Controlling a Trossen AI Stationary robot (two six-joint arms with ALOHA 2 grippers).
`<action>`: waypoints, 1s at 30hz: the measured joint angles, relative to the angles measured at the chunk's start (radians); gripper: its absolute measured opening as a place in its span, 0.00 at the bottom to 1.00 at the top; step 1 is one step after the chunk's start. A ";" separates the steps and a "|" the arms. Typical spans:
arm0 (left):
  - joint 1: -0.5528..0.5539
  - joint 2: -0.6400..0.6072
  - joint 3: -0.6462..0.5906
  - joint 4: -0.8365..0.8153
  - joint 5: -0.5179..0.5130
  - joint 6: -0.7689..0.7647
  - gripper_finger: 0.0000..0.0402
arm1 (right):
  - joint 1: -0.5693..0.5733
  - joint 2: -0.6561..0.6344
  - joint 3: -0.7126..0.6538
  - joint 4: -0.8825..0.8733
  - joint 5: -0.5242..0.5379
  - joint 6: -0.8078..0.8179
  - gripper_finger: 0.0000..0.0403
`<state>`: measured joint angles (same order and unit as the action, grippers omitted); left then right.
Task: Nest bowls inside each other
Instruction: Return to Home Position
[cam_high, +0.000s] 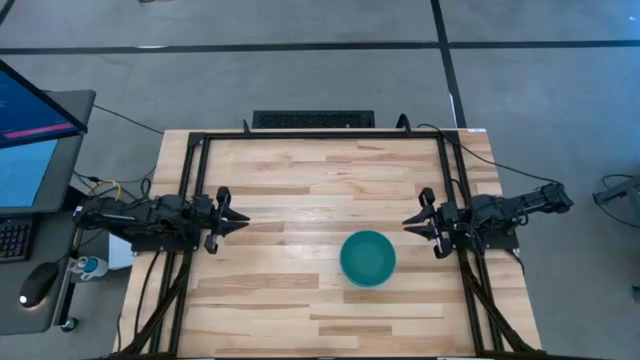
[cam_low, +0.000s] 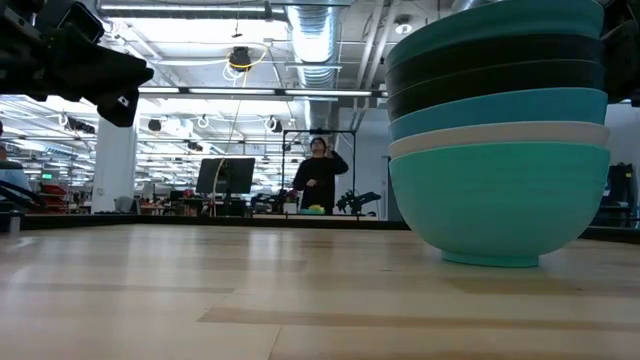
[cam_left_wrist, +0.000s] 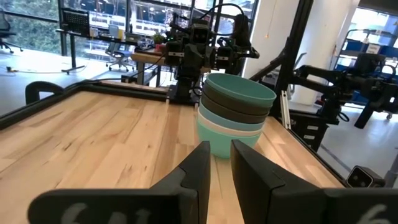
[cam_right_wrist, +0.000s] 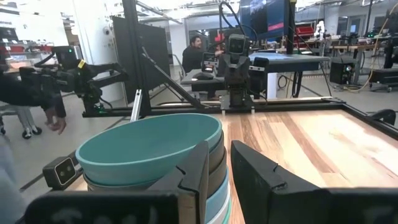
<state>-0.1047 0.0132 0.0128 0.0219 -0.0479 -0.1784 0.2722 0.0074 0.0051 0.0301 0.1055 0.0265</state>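
One camera looks straight down, one level and close along the tabletop, two from opposite wrists; all share the bowl stack (cam_high: 367, 258).

A pale wooden table (cam_high: 290, 180) of butcher-block planks, edged by a black metal frame (cam_high: 320, 134); on it sits a single stack of bowls (cam_high: 367, 258), right of centre and toward the near edge; only the bottom bowl, teal green (cam_low: 500, 205), touches the wood; above it, nested, come white (cam_low: 497, 134), light blue (cam_low: 500, 106), two black (cam_low: 495, 70), and a blue-green one on top (cam_left_wrist: 241, 89); the rest of the planks show bare grain.
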 joint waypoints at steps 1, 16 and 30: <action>0.000 0.000 0.000 0.000 0.000 -0.001 0.14 | 0.000 0.000 0.000 0.000 0.000 0.000 0.23; 0.000 0.000 0.000 -0.001 0.000 -0.001 0.14 | 0.000 0.000 0.000 0.000 0.000 0.000 0.23; 0.000 0.000 0.000 -0.002 0.011 -0.001 0.14 | 0.000 0.000 0.000 0.000 0.000 0.000 0.23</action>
<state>-0.1051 0.0132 0.0128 0.0200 -0.0373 -0.1795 0.2722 0.0074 0.0048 0.0303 0.1055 0.0265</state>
